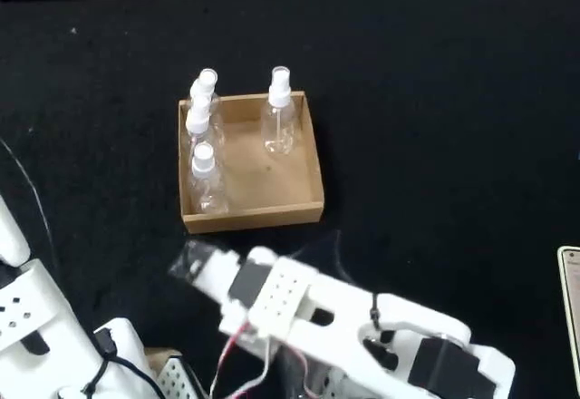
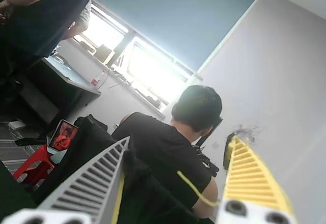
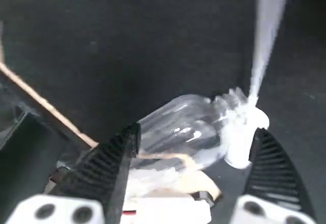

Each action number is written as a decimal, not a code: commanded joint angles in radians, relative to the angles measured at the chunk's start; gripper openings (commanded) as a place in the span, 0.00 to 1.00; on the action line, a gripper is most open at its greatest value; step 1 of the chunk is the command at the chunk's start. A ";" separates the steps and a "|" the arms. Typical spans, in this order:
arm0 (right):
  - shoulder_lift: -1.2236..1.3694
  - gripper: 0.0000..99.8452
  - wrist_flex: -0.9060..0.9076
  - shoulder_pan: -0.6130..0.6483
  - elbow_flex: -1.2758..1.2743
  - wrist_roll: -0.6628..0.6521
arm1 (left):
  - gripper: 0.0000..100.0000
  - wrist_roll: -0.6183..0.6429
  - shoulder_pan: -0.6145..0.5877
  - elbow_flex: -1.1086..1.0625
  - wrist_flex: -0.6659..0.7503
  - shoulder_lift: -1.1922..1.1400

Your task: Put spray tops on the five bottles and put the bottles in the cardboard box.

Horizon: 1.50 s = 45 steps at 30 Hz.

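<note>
The cardboard box point(image 1: 299, 210) sits mid-table. Three capped clear bottles point(image 1: 201, 159) stand along its left wall, and one more point(image 1: 279, 113) is at its back right. Just in front of the box, my right gripper point(image 1: 195, 263) is shut on a clear bottle point(image 3: 178, 127) that lies crosswise between the black fingers point(image 3: 114, 158). A white spray top point(image 3: 244, 132) is at the bottle's neck, and its tube point(image 3: 270, 30) sticks out past it. My left gripper point(image 2: 181, 140) points up into the room, open, with nothing between its fingers. That arm point(image 1: 36, 326) sits at the lower left.
The table is covered with black cloth point(image 1: 435, 127), with free room to the right of the box and behind it. A pale flat object point(image 1: 571, 290) lies at the right edge. The box's tan rim point(image 3: 41, 109) runs close beside the right gripper.
</note>
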<state>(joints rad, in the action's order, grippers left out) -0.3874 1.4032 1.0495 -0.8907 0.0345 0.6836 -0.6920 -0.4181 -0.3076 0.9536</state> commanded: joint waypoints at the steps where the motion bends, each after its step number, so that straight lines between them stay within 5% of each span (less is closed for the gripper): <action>1: -0.025 0.28 0.051 -0.137 0.081 -0.087 | 0.27 0.012 -0.007 0.015 0.021 -0.003; 14: -0.291 0.26 0.089 -0.496 0.071 -0.387 | 0.27 0.012 -0.007 0.015 0.023 -0.003; 19: -0.369 0.26 0.089 -0.457 0.120 -0.439 | 0.27 0.012 -0.007 0.015 0.021 -0.003; 26: -0.303 0.26 0.080 -0.278 0.125 -0.097 | 0.27 0.012 -0.007 0.015 0.021 -0.003; 30: -0.231 0.26 0.064 -0.178 0.108 -0.005 | 0.27 0.012 -0.007 0.015 0.021 -0.003; 39: -0.234 0.26 0.075 -0.204 0.054 -0.015 | 0.27 0.012 -0.007 0.015 0.020 -0.003; 45: -0.239 0.21 0.071 -0.204 0.048 -0.147 | 0.27 0.012 -0.007 0.015 0.020 -0.003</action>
<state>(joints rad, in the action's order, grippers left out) -0.5976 1.4784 0.8684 -0.8447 -0.0499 0.6836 -0.6920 -0.4181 -0.3076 0.9536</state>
